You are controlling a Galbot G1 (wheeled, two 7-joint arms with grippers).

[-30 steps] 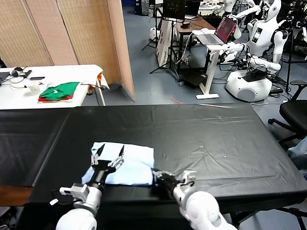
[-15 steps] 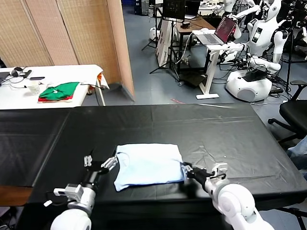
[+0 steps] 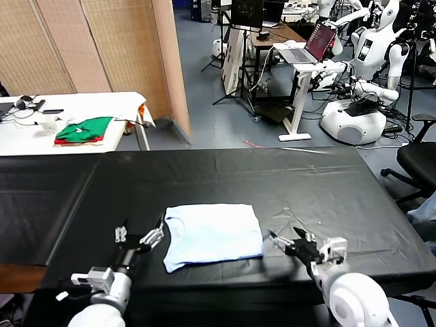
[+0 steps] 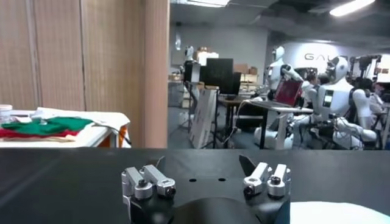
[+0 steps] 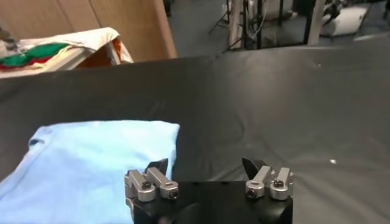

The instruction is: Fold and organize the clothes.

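Observation:
The pale light-blue T-shirt (image 3: 212, 235) lies folded into a flat rectangle on the black table (image 3: 306, 184), near its front edge. In the right wrist view the T-shirt (image 5: 91, 158) lies apart from the jaws, off to one side. My left gripper (image 3: 139, 233) stands open just left of the shirt, with nothing between its fingers. In the left wrist view the left gripper (image 4: 202, 163) has only black table between its jaws, and a corner of the T-shirt (image 4: 341, 212) shows beside it. Just right of the shirt, my right gripper (image 3: 289, 240) (image 5: 204, 164) is open and empty.
Green and red folded garments (image 3: 83, 129) lie on a white side table (image 3: 102, 102) at the back left. A wooden partition (image 3: 109, 48) stands behind it. White robots (image 3: 368, 61), a laptop desk (image 3: 300, 54) and an office chair (image 3: 419, 160) stand beyond the table's right side.
The right gripper pulled the shirt rightward across the table, then opened, let it go and drew back to the right. The left gripper backed off to the shirt's left.

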